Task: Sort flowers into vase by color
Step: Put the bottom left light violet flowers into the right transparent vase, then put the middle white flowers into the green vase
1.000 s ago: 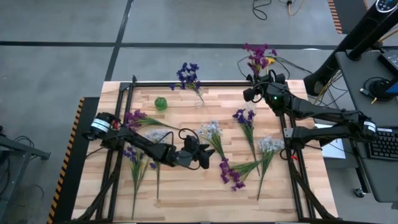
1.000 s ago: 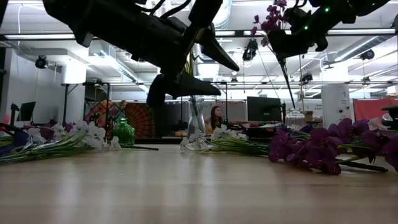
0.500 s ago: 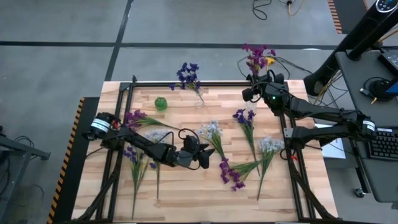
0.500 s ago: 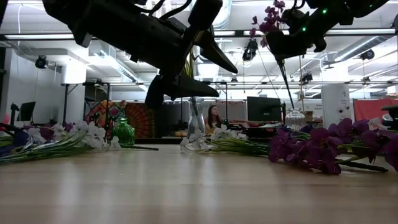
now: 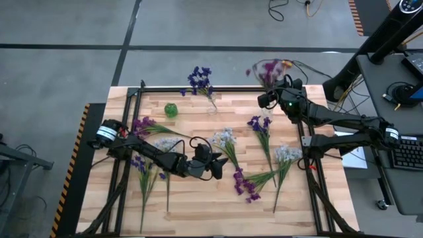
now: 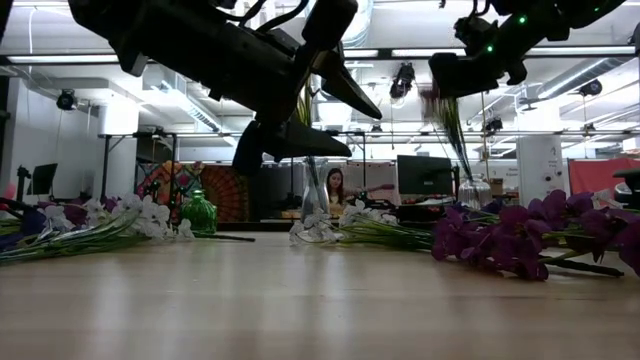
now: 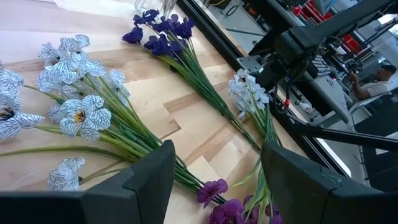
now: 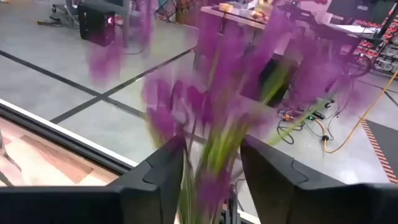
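My right gripper [image 5: 266,99] is open over the table's far right, above a clear glass vase [image 6: 474,190]. A magenta-purple sprig [image 5: 266,68] shows blurred in motion; its blossoms [image 6: 437,103] are below the gripper and its stems [image 8: 208,168] run between the parted fingers. My left gripper [image 5: 219,166] is open and empty, in the air over the table's middle next to pale-blue sprigs [image 7: 81,93]. A clear vase [image 5: 212,103] at the far middle holds dark blue-violet sprigs [image 5: 199,79].
Loose sprigs lie on the table: pale-blue [image 5: 225,139], dark blue-violet [image 5: 260,123], pale-blue [image 5: 286,155] and magenta [image 5: 244,184] right of centre; magenta [image 5: 143,123] and dark blue-violet [image 5: 139,164] at the left. A small green vase [image 5: 171,110] stands far left of centre.
The magenta sprig has dropped: its blossoms stood above my right gripper and are now blurred below it, over the glass vase. My right gripper has let it go and stayed in place.
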{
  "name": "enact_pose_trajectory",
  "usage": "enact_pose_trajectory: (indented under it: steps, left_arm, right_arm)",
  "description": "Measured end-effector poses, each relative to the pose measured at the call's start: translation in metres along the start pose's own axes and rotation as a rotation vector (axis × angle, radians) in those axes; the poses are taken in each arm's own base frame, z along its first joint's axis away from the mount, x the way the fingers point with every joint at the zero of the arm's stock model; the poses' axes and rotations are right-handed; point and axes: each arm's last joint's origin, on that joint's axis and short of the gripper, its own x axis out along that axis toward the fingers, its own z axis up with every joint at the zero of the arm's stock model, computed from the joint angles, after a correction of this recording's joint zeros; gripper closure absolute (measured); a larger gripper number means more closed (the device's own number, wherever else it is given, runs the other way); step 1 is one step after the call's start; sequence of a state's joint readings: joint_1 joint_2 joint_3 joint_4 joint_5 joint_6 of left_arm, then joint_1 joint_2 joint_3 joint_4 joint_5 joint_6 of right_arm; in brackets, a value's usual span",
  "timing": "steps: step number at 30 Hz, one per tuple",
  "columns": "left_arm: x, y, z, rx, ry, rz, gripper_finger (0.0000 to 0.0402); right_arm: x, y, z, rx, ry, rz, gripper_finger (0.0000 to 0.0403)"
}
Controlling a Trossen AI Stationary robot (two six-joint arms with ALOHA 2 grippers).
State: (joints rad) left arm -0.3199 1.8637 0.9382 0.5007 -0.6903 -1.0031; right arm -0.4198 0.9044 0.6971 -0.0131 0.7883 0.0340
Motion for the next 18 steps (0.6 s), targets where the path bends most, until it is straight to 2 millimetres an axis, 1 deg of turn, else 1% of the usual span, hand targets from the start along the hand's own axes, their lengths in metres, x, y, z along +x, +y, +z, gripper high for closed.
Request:
enact_pose_trajectory:
  steps: [9, 14, 18]
  left_arm:
    - [0.000, 0.000, 0.000, 0.057, 0.005, 0.001, 0.0182]
    - [0.000, -0.001, -0.002, 0.132, 0.060, -0.037, 0.0182]
    - [-0.004, -0.004, 0.001, 0.207, 0.109, -0.080, 0.0182]
  right_arm:
    - [-0.004, -0.005, -0.005, 0.012, 0.052, -0.003, 0.0201]
    - [-0.012, -0.011, -0.006, 0.030, 0.076, -0.001, 0.0191]
    - [-0.020, -0.018, 0.000, 0.073, 0.107, 0.040, 0.0190]
